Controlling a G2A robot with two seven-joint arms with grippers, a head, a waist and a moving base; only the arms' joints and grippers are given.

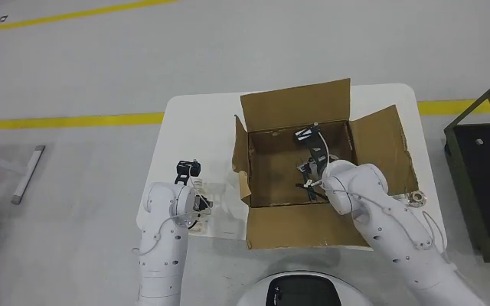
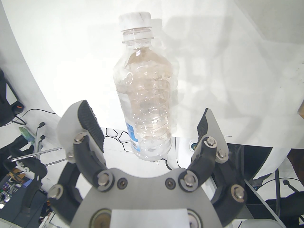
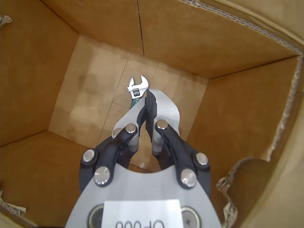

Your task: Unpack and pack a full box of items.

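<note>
A clear plastic water bottle (image 2: 144, 96) with a white cap lies on the white table (image 1: 199, 115), left of the box. My left gripper (image 2: 144, 124) hangs over its lower half, open, with both pads (image 2: 90, 124) apart from the bottle. The open cardboard box (image 1: 295, 103) stands mid-table. My right gripper (image 3: 145, 105) is down inside it, shut on nothing, above the green handle of an adjustable wrench (image 3: 137, 88). The wrench's silver head sticks out past the fingertips on the bare box floor (image 3: 95, 91). In the top view my right arm (image 1: 352, 187) comes in over the box's near wall.
A small ring-shaped object (image 1: 416, 199) lies on the table beside the box's right flap. A dark green cabinet (image 1: 468, 176) stands off the table's right side. The bottle's base lies near the table's front edge, with cables on the floor beyond.
</note>
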